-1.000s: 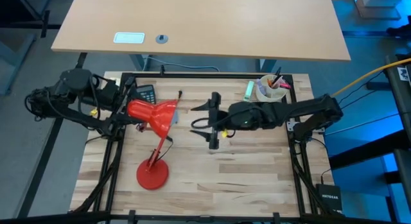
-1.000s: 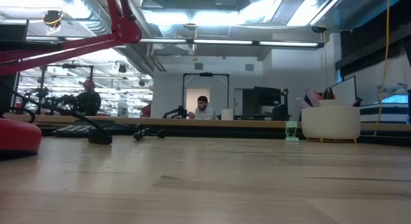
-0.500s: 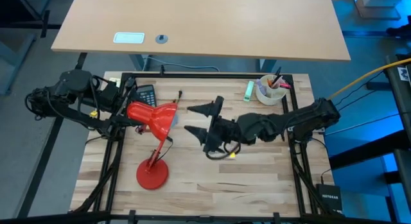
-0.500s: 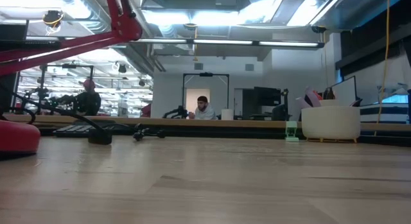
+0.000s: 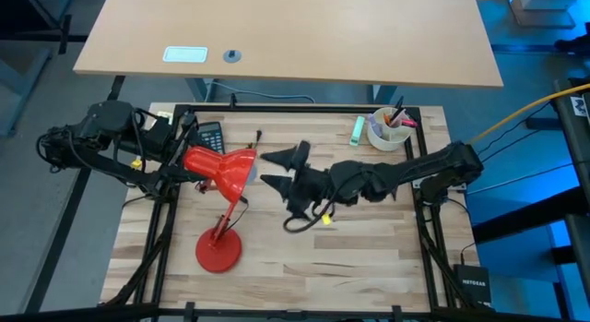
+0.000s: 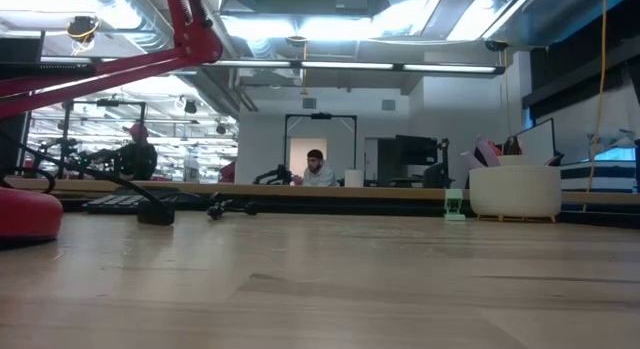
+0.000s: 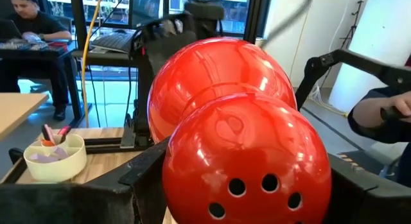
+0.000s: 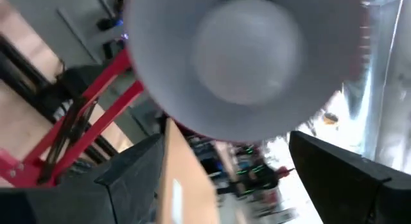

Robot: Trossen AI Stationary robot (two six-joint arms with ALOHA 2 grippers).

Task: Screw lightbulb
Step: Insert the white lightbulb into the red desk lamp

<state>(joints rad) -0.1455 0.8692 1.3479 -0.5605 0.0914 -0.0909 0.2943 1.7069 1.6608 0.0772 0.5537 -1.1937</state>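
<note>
A red desk lamp stands on its round base (image 5: 218, 252) at the table's left. Its shade (image 5: 224, 168) lies level with the mouth toward the table's right. My left gripper (image 5: 187, 161) is part open around the shade's rear. My right gripper (image 5: 277, 171) hovers level just right of the shade's mouth, open, with nothing between its fingers. The right wrist view looks into the shade's pale inside (image 8: 160, 89), where the white rounded lightbulb (image 8: 247, 47) sits in the middle, beyond the two dark fingers. My left gripper has the shade's rounded rear cap (image 7: 192, 179), the part with vent holes, between its two fingers (image 7: 144, 182). The fingers come level from the table's left, one on each side of the cap. The shade stays up on the lamp's arm, whose base rests on the table.
A white cup of pens (image 5: 388, 130) and a small green thing (image 5: 356, 128) stand at the far right, and a dark calculator (image 5: 212, 136) lies at the far left. The wood in front of the lamp and under the right arm is bare. People sit in the room behind.
My right gripper has rolled about its own axis and has gone a little toward the lamp shade's mouth, staying level. The lamp and my left gripper have kept still.
</note>
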